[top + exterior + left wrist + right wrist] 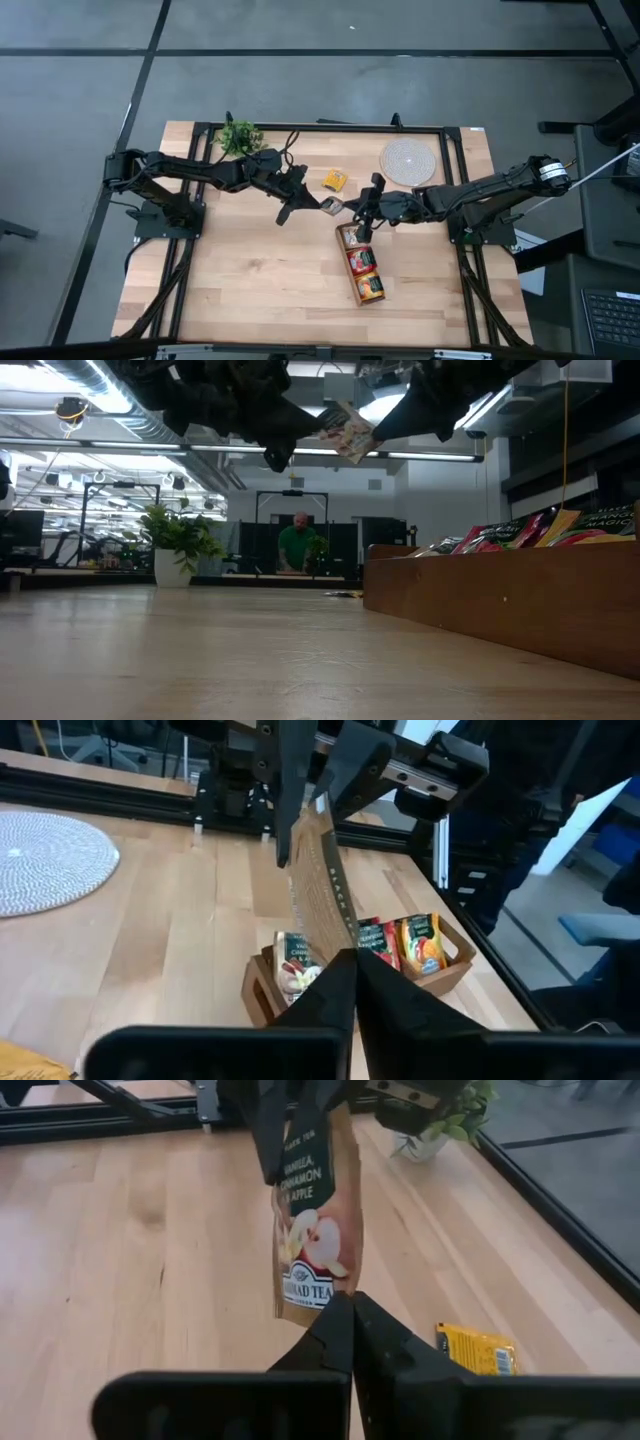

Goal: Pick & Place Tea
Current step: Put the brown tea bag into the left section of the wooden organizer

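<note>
High view: the left gripper (322, 205) and right gripper (345, 208) meet mid-frame, both pinched shut on one tea sachet (332, 205), above the wooden tray (347, 262). A yellow sachet (334, 180) lies just above; the woven mat (408, 161) sits upper right.

Low view: the sachet hangs aloft at top centre; the tray wall (500, 605) blocks the right, its near end cut off. A person (297, 545) sits far back.

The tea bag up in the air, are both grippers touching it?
Touching. Right wrist view: right gripper pinches the sachet at one end, left gripper at the other.
</note>
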